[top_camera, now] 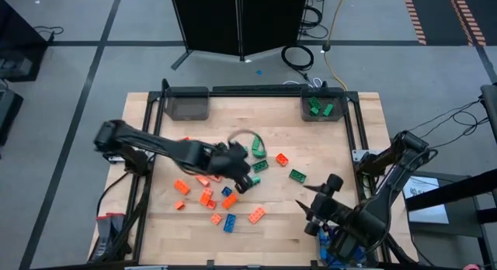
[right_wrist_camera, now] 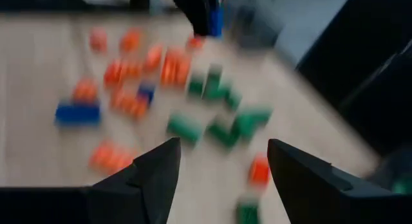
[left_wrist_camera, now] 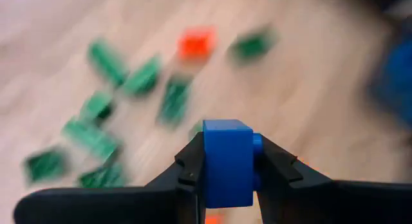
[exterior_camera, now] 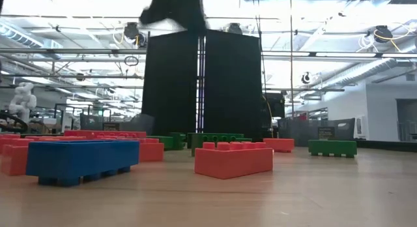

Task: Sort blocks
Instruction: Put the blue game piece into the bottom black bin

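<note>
My left gripper point(left_wrist_camera: 226, 156) is shut on a small blue block point(left_wrist_camera: 226, 161) above the middle of the table point(top_camera: 342, 185), over the scattered blocks. Loose orange, green and blue blocks point(top_camera: 225, 194) lie flat on the wood there. In the right wrist view the blue block point(right_wrist_camera: 215, 21) hangs in the dark left fingers, above the pile. My right gripper point(right_wrist_camera: 222, 163) stands open near the table's near right corner point(top_camera: 312, 218), above the wood, with nothing between its fingers. My left gripper pinches the blue block by two opposite sides point(left_wrist_camera: 209, 169), one finger on each. The fingers slant downward from the table's left. The block sits upright between them, lifted clear of the table and of the other blocks.
Two clear grey bins stand at the far edge: the left one point(top_camera: 186, 105) shows nothing inside, the right one point(top_camera: 322, 107) holds green blocks. In the low view a blue block point(exterior_camera: 81, 160), an orange one point(exterior_camera: 233, 158) and a green one point(exterior_camera: 332, 147) lie near the camera.
</note>
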Controlling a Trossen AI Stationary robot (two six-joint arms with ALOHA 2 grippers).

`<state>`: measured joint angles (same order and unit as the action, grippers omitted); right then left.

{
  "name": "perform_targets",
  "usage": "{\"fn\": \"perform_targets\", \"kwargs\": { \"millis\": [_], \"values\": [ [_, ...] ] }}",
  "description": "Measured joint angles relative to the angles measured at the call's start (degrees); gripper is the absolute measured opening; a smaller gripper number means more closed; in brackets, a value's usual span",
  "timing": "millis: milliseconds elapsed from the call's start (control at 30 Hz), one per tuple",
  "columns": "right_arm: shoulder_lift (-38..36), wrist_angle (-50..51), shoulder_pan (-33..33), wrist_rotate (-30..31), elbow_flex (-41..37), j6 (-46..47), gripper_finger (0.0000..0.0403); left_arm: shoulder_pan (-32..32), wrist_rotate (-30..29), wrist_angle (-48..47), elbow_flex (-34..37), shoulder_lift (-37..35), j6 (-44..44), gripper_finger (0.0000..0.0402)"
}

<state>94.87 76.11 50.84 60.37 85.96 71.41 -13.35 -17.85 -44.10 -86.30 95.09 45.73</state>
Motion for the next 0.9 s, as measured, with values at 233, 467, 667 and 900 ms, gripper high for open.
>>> {"fn": "perform_targets", "kwargs": {
  "millis": [233, 467, 667, 900],
  "values": [
    [0.0, -1.8, -5.3, 15.0, 15.0, -23.3, 0.0228, 0.2, -1.1, 19.2, -0.1, -10.4, -4.0, 0.008],
    [-0.1, -21.2, -10.0, 14.4, 29.3, -68.8, 0.0233, 0.1, 1.9, 38.7, -0.1, -12.7, -10.2, 0.008],
    [-0.1, -38.0, -10.7, 8.5, 32.9, -97.3, 0.0262, 0.1, 5.7, 45.8, -0.1, -12.7, -10.8, 0.008],
    [0.3, -40.6, -13.6, 3.5, 32.8, -102.2, 0.0289, 0.1, 10.1, 54.7, -0.1, -12.7, -11.7, 0.008]
  ]
}}
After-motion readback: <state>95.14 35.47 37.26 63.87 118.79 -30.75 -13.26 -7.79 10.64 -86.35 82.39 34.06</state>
